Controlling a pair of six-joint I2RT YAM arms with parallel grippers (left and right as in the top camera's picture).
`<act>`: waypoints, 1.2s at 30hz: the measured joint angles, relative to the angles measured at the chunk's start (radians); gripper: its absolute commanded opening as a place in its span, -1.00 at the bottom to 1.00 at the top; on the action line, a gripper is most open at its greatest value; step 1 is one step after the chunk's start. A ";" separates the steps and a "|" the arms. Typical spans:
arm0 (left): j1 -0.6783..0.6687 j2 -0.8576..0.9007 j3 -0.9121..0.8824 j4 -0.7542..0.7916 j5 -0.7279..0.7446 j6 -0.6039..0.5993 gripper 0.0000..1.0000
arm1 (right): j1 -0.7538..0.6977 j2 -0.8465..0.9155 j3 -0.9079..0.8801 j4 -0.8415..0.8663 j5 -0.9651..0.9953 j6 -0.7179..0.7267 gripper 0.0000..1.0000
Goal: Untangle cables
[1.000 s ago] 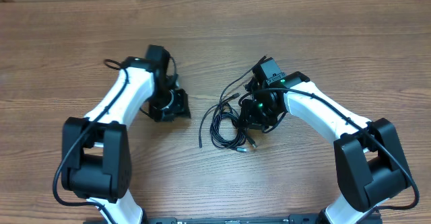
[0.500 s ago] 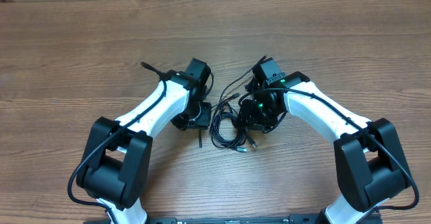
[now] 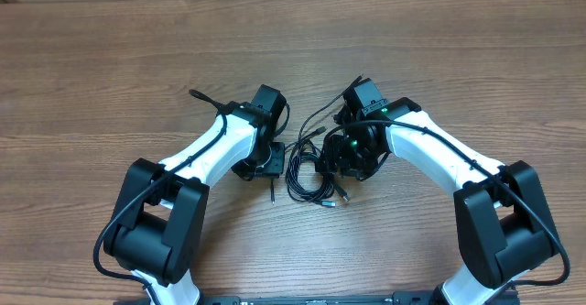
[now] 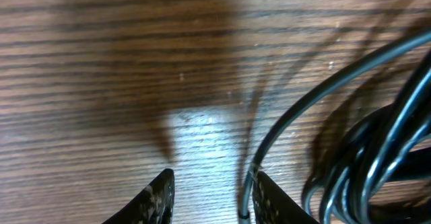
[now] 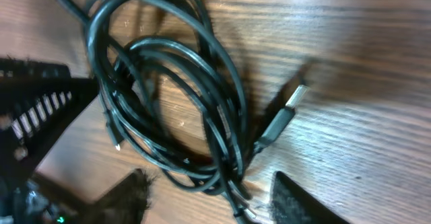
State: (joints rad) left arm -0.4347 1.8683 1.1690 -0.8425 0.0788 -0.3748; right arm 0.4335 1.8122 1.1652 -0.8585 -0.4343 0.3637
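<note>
cables (image 5: pixel 225 116) bunched between parted fingers of the right gripper (image 5: pixel 212 187) — left gripper (image 4: pixel 212 183) parted too, one strand by its finger.

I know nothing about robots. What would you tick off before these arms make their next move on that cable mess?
1. Left gripper open: ok, fingers apart.
2. One strand in it: ok, a single strand runs just inside one finger.
3. Right gripper open: ok, part of the coil lies between its fingers.
4. Coil loosened: not ok, loops overlap in a bunch.
5. Plug free: ok, it sticks out beside the coil.
</note>
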 measured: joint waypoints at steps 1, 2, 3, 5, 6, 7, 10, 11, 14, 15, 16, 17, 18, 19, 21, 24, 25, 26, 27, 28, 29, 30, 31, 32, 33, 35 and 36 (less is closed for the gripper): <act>0.000 0.000 0.000 0.003 0.003 0.000 -0.24 | 0.000 0.000 0.000 0.000 0.009 0.002 0.36; 0.000 0.000 0.000 0.004 0.005 0.000 -0.24 | 0.000 0.000 0.000 -0.002 0.018 0.002 0.39; 0.000 0.000 0.000 0.004 0.007 0.000 -0.24 | 0.000 0.000 0.000 -0.005 0.024 0.000 0.39; 0.000 0.000 -0.001 0.005 0.008 0.001 -0.28 | 0.000 0.000 0.000 -0.010 0.035 -0.002 0.40; 0.000 0.000 -0.001 0.005 0.009 0.004 -0.29 | 0.000 0.000 0.000 -0.010 0.041 -0.002 0.40; 0.000 0.000 -0.001 0.005 0.012 0.007 -0.28 | 0.000 0.000 0.000 -0.010 0.042 -0.002 0.40; 0.000 0.002 -0.001 0.005 0.024 0.015 -0.24 | 0.000 0.000 0.000 -0.009 0.051 -0.002 0.42; 0.000 0.004 -0.001 0.005 0.026 0.016 -0.19 | 0.000 0.000 0.000 -0.007 0.057 -0.001 0.42; 0.000 0.008 -0.002 0.018 0.031 0.019 -0.16 | 0.000 0.000 0.000 0.002 0.095 0.001 0.50; 0.000 0.010 -0.002 0.032 0.034 0.019 -0.17 | -0.001 0.000 0.000 0.007 0.112 0.008 0.52; 0.000 0.011 -0.002 0.046 0.034 0.019 -0.19 | -0.002 0.000 0.000 0.011 0.130 0.014 0.55; 0.000 0.011 -0.002 0.054 0.034 0.019 -0.21 | -0.002 0.000 0.000 0.013 0.144 0.018 0.55; 0.000 0.011 -0.002 0.061 0.034 0.019 -0.28 | -0.005 0.000 0.000 0.014 0.156 0.025 0.56; 0.000 0.011 -0.002 0.066 0.033 0.019 -0.34 | -0.008 0.000 0.000 0.014 0.166 0.029 0.56; 0.000 0.012 -0.002 0.074 0.029 0.021 -0.45 | -0.017 0.000 0.000 0.014 0.180 0.036 0.56; 0.000 0.012 -0.003 0.093 0.024 0.034 -0.59 | -0.035 0.000 0.000 0.014 0.192 0.043 0.52; 0.000 0.012 -0.003 0.100 0.021 0.036 -0.68 | -0.038 0.000 0.000 0.013 0.197 0.045 0.48; 0.000 0.012 -0.003 0.110 0.021 0.038 -0.73 | -0.041 0.000 0.000 0.014 0.199 0.047 0.48; 0.000 0.012 -0.003 0.120 0.018 0.041 -0.77 | -0.042 0.000 0.000 0.014 0.203 0.050 0.47; 0.000 0.012 -0.003 0.136 0.018 0.046 -0.78 | -0.042 0.000 0.000 0.014 0.204 0.051 0.44; 0.000 0.012 -0.004 0.156 0.015 0.053 -0.79 | -0.042 0.000 0.000 0.014 0.206 0.051 0.38; 0.000 0.012 -0.004 0.177 0.014 0.061 -0.81 | -0.043 0.000 0.000 0.014 0.206 0.051 0.35; 0.000 0.012 -0.004 0.206 0.013 0.067 -0.81 | -0.043 0.000 0.000 0.013 0.206 0.051 0.34; 0.000 0.012 -0.005 0.238 0.013 0.075 -0.81 | -0.044 0.000 0.000 0.013 0.207 0.053 0.33; 0.000 0.013 -0.006 0.272 0.012 0.085 -0.81 | -0.044 0.000 0.000 0.012 0.207 0.055 0.33; 0.000 0.013 -0.006 0.358 0.005 0.106 -0.80 | -0.044 0.000 0.000 0.011 0.206 0.055 0.33; 0.000 0.013 -0.007 0.408 -0.002 0.119 -0.79 | -0.044 0.000 0.000 0.011 0.207 0.054 0.33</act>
State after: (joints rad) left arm -0.4347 1.8816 1.1618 -0.4343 0.0765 -0.2562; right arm 0.3893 1.8122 1.1652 -0.8478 -0.2276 0.4179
